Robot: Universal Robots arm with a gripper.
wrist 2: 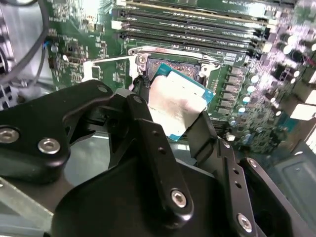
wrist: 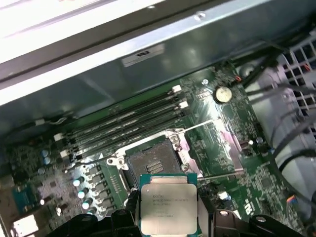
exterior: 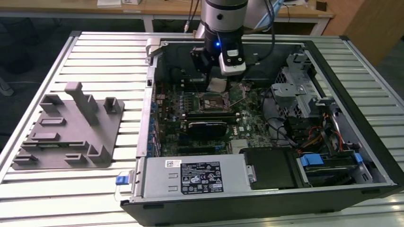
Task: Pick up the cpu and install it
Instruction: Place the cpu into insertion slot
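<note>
Inside the open computer case (exterior: 252, 208), just above the empty processor socket (wrist: 153, 160), the pincer (wrist 2: 174, 112) is clasping the cpu (wrist 2: 180, 101) by two opposite edges, silver face showing in both wrist views.

Silver-grey arm (exterior: 224, 14), blue light (exterior: 218, 45), black cables (exterior: 273, 28), black end effector (wrist 2: 172, 106), silver screws (wrist 2: 178, 198)
</note>
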